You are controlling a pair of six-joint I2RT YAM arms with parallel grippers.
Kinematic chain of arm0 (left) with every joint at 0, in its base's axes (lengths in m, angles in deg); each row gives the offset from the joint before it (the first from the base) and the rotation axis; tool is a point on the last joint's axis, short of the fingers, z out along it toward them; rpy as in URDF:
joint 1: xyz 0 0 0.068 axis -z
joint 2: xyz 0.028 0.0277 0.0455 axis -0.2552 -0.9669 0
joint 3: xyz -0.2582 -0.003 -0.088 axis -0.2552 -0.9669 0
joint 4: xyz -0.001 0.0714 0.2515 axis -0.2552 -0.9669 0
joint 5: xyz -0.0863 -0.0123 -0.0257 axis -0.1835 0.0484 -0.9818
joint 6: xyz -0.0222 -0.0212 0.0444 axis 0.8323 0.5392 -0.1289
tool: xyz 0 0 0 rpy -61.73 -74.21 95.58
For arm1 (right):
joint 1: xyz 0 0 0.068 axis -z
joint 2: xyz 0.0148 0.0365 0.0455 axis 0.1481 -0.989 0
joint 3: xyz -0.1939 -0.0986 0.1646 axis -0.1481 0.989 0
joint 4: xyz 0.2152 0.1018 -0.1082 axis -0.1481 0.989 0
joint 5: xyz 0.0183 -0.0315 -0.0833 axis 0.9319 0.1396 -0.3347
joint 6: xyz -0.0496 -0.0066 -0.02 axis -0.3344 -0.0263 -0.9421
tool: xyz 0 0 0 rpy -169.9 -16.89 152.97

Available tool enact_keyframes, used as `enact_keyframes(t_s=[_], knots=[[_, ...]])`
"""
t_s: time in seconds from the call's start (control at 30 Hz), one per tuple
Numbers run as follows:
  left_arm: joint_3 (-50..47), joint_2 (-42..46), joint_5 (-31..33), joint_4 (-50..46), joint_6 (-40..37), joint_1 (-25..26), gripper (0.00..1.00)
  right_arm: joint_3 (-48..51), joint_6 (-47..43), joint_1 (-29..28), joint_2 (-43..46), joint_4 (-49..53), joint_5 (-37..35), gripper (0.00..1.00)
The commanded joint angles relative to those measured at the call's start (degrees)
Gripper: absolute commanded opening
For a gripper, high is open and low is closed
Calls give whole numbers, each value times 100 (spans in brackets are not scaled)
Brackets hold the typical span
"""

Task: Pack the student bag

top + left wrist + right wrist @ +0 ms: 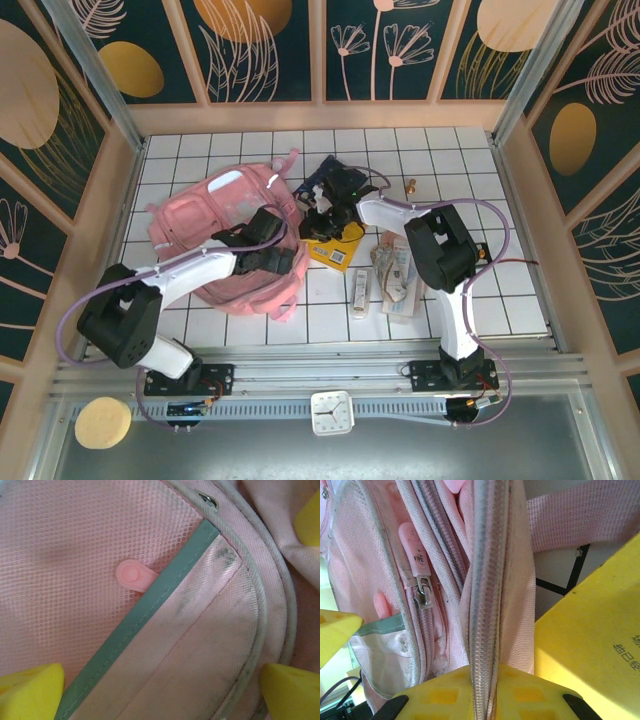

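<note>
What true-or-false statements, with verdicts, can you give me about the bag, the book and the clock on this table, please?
1. The left gripper is open over the bag. True.
2. The yellow book lies inside the bag. False: it lies on the table, just right of the bag.
3. A clock sits beyond the table's near edge. True.
4. The bag is blue. False: it is pink.
</note>
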Motion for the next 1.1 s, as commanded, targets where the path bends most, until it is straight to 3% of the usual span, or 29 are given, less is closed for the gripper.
enact_keyframes(t_s=[0.0,0.13,0.2,0.23,0.37,0.53,0.7,0.77,1.07], knots=[[202,-298,291,-41,-283,35,98,47,71,24,300,-265,256,17],[389,-576,544,-57,-397,35,94,71,55,24,362,-269,247,16],[427,-715,657,35,-491,35,83,133,88,24,390,-332,264,16],[459,-788,635,68,-543,33,74,169,122,8,403,-372,280,16],[686,-925,504,70,-731,29,0,314,155,11,485,-419,249,16],[1037,-325,588,-275,-1054,35,0,556,156,65,604,-586,225,18],[1310,437,422,-541,-1513,33,0,642,265,214,662,-925,185,45],[1346,638,286,-648,-1704,31,0,592,279,251,616,-976,193,50],[894,1691,-200,-836,-2618,34,0,490,433,594,687,-1403,338,53]])
